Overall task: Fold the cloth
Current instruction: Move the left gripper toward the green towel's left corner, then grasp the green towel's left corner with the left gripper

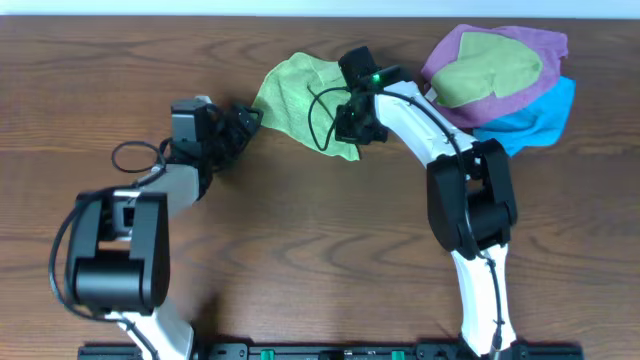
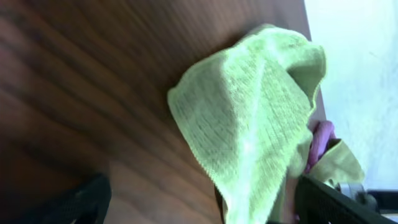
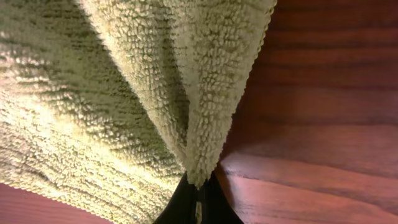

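Table (image 1: 300, 250): dark brown wood-grain top, smooth with a slight sheen.
Cloth (image 1: 298, 92): bright lime green, small, at 12 o'clock of the table centre in the overhead view. It is rumpled, not flat, with its outline irregular and one flap raised.
Cloth texture: the right wrist view shows nubby terry loops and a fine scalloped hem. The left wrist view shows a tighter ribbed weave on the other face.
Cloth shape, close up: two layers drape down and gather into a narrow pleat at 6 o'clock of the right wrist view.
Right gripper (image 1: 347, 135): at the 4 o'clock corner of the cloth. Its jaws are pressed together, pinching that pleat between black fingertips (image 3: 196, 202).
Left gripper (image 1: 246, 116): at 9 o'clock of the cloth, just beside its edge. Its jaws are spread wide, with the black fingers (image 2: 84, 199) at the lower corners of its own view. The cloth's near edge hangs between them; I cannot tell whether they touch.
Pile at 2 o'clock of the table: a purple cloth (image 1: 540, 45) with a duller olive cloth (image 1: 490, 70) lying on it and a blue cloth (image 1: 545, 112) beneath. All are soft and crumpled, well apart from the left gripper.
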